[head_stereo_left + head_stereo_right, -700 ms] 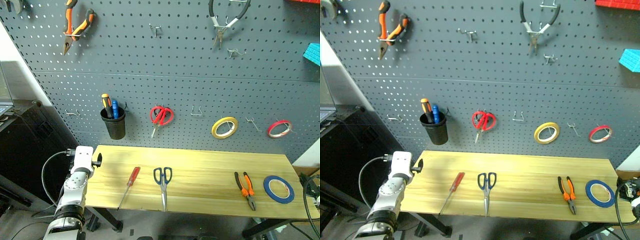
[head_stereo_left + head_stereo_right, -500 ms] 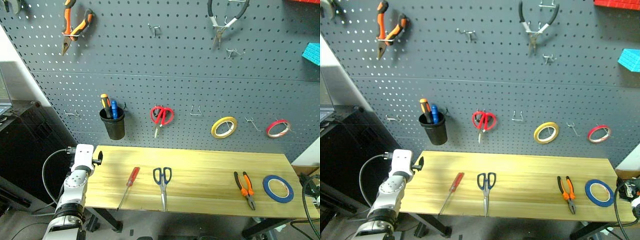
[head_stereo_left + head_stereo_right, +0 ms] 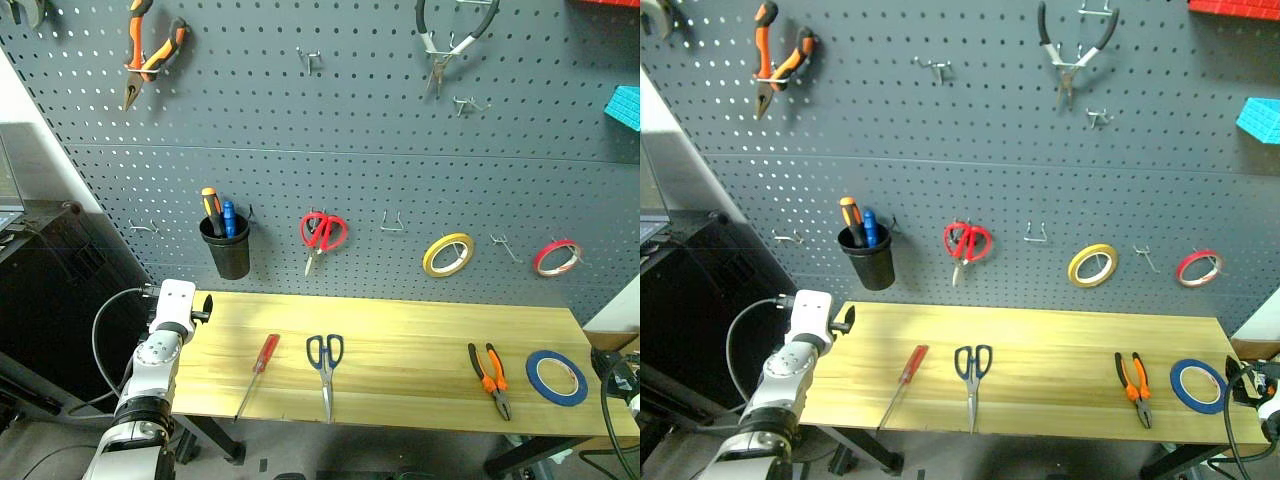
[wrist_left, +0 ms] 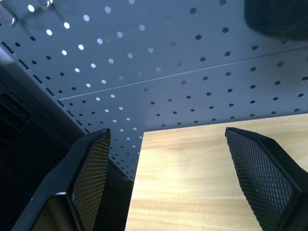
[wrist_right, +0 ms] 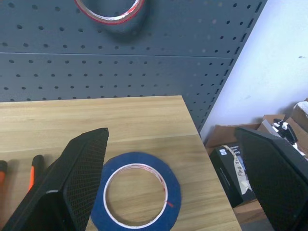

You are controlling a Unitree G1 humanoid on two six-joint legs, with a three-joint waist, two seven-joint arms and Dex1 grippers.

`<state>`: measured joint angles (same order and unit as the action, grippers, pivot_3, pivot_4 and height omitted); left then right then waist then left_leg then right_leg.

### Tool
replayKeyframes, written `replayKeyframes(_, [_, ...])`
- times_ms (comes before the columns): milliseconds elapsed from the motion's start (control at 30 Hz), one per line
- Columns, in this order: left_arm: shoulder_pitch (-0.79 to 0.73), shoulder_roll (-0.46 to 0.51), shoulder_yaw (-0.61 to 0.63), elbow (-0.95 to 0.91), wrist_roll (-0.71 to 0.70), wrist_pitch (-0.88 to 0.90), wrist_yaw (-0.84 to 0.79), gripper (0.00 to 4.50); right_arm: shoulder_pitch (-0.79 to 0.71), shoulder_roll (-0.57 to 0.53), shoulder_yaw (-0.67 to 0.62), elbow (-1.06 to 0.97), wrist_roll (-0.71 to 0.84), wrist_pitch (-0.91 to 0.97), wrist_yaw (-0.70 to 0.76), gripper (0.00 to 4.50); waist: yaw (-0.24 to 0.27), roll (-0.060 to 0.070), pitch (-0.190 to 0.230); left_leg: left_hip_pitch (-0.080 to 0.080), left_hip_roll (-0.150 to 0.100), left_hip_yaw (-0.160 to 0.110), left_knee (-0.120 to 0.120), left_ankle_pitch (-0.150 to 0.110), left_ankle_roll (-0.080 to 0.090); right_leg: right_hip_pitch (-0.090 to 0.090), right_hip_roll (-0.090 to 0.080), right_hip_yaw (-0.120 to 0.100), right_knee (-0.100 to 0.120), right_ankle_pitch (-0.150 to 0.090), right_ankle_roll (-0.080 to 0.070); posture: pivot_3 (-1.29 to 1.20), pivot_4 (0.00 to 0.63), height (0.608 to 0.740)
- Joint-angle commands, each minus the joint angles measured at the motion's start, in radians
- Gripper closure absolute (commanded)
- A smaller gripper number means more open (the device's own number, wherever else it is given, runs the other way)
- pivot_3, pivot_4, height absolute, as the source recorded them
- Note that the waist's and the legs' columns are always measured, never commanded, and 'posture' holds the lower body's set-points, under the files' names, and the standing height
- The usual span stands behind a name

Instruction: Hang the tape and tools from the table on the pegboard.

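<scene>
On the light wood table (image 3: 400,325) lie a red-handled screwdriver (image 3: 264,355), blue-handled scissors (image 3: 325,356), orange-and-black pliers (image 3: 488,372) and, at the right end, the blue tape (image 3: 533,375). The dark grey pegboard (image 3: 350,140) rises behind the table. My left gripper (image 4: 166,139) is open at the table's far left corner, well left of the screwdriver, with nothing between its fingers. My right gripper (image 5: 172,132) is open just short of the blue tape (image 5: 137,159), which lies flat between and below its fingers (image 5: 82,178), untouched.
On the pegboard hang orange pliers (image 3: 150,50), black-handled pliers (image 3: 445,40), a black cup (image 3: 228,252) of screwdrivers, red scissors (image 3: 322,230), a yellow roll (image 3: 448,255) and a red roll (image 3: 557,257). Bare hooks (image 3: 392,222) stand between them. A cardboard box (image 5: 231,168) sits beyond the table's right end.
My left gripper has shifted a little to the right, closer over the table's left corner. The tools and the tape have not moved.
</scene>
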<state>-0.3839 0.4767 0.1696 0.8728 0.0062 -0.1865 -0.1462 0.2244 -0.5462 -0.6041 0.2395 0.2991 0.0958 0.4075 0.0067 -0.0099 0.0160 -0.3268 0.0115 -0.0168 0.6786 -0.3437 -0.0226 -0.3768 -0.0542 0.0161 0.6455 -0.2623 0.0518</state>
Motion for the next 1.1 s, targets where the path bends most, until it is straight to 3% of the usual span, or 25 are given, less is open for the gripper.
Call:
replayKeyframes(33, [-0.018,0.007,-0.011,-0.021,0.008,-0.015,-0.013,0.48,0.004,-0.005,0.005,-0.048,-0.001,-0.002,-0.003,0.00,-0.001,0.000,0.000,0.000,0.000,0.001,0.000,0.000,0.000,0.000,0.000,0.001,0.000,0.000,0.000,0.02,0.000,0.740])
replayKeyframes(167, [0.045,-0.013,-0.070,-0.137,0.015,0.008,-0.095,0.48,0.041,0.004,0.041,-0.110,-0.003,0.049,0.004,0.00,-0.006,0.001,0.000,0.000,0.000,0.001,0.000,0.000,0.000,0.000,0.000,0.001,0.000,0.000,0.000,0.00,0.002,0.740])
replayKeyframes(300, [0.159,-0.022,-0.150,-0.369,0.033,0.096,-0.188,0.48,0.107,0.024,0.091,-0.280,0.011,0.143,0.003,0.00,-0.011,0.004,0.009,0.000,0.000,0.001,0.000,0.000,0.000,0.000,0.000,0.002,0.000,-0.001,0.001,-0.04,0.053,0.740])
replayKeyframes(433, [0.271,-0.015,-0.281,-0.652,0.021,0.249,-0.369,0.48,0.144,0.035,0.144,-0.462,0.026,0.329,-0.028,0.00,-0.024,0.008,0.044,0.000,0.001,0.001,0.000,0.000,0.000,0.003,0.000,0.001,0.000,-0.002,-0.002,-0.08,0.110,0.740])
replayKeyframes(533, [0.258,0.000,-0.369,-0.766,0.036,0.374,-0.473,0.48,0.122,0.026,0.166,-0.491,0.021,0.417,-0.041,0.00,-0.034,0.007,0.073,0.000,0.001,0.000,0.000,0.000,0.000,0.003,0.000,0.001,0.001,-0.004,-0.004,-0.12,0.156,0.740])
replayKeyframes(767, [0.075,-0.032,-0.486,-0.839,0.008,0.508,-0.644,0.48,0.015,-0.053,0.215,-0.421,-0.036,0.534,-0.042,0.00,-0.054,0.006,0.130,-0.002,0.000,-0.001,0.001,0.000,0.001,-0.001,0.000,0.001,0.000,-0.002,-0.002,-0.17,0.207,0.740])
replayKeyframes(1100, [-0.065,-0.131,-0.571,-0.934,-0.100,0.533,-0.826,0.48,-0.290,-0.143,0.296,0.023,-0.076,0.499,0.046,0.00,-0.089,0.004,0.174,-0.017,0.000,-0.005,0.002,-0.003,0.006,-0.013,0.000,0.000,0.000,-0.005,0.000,-0.17,0.243,0.740])
